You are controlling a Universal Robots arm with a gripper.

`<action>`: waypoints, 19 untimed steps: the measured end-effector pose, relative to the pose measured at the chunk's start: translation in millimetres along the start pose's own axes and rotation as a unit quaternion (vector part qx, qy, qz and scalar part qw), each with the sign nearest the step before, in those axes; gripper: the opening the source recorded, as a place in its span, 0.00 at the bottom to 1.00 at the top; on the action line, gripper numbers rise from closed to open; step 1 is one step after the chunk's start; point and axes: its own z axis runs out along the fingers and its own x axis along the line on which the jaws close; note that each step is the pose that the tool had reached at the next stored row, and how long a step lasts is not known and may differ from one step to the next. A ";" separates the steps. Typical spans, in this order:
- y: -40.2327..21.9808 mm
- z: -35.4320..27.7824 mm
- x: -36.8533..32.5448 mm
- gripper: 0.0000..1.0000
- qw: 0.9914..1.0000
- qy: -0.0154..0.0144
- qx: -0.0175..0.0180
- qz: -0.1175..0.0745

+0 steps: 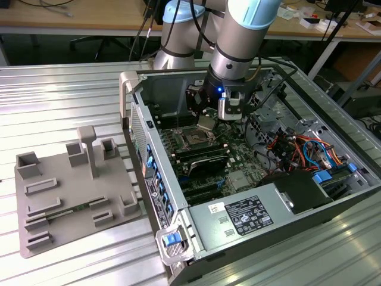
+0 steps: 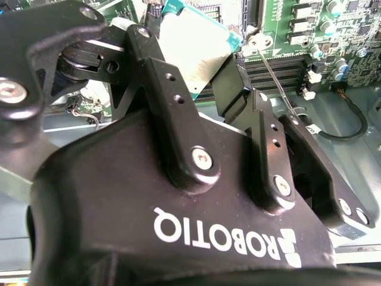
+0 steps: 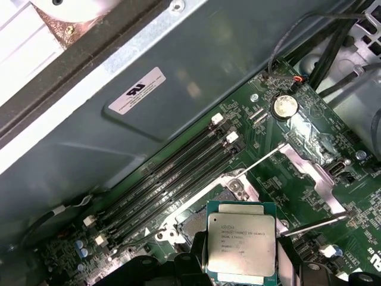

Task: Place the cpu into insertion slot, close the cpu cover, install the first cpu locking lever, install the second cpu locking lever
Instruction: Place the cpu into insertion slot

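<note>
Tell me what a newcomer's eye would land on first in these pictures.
The arm reaches into the open computer case, its gripper clamped on the cpu. The cpu hangs over the green motherboard, close to the insertion slot. On the exterior view's left, a grey fixture plate with upright holders lies on the ribbed metal table.

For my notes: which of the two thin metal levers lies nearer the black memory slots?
The lever pointing toward the coin battery; the other lies farther.

Lettering on tool (image 2: 196, 56) body; fine print on cpu (image 3: 241, 244) top; labels on power supply (image 1: 238, 221), chassis wall (image 3: 196, 71).
</note>
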 end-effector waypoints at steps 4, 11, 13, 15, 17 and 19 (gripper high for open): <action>0.0 0.1 0.0 0.55 1.000 0.000 0.000 0.005; 0.0 0.2 0.0 0.55 1.000 -0.001 0.000 0.015; 0.0 0.2 0.0 0.55 1.000 -0.003 0.000 0.025; 0.0 0.3 0.0 0.55 1.000 -0.005 0.002 0.029; 0.0 0.3 0.0 0.55 0.999 -0.005 0.003 0.031; 0.0 0.3 0.0 0.55 0.999 -0.006 0.003 0.033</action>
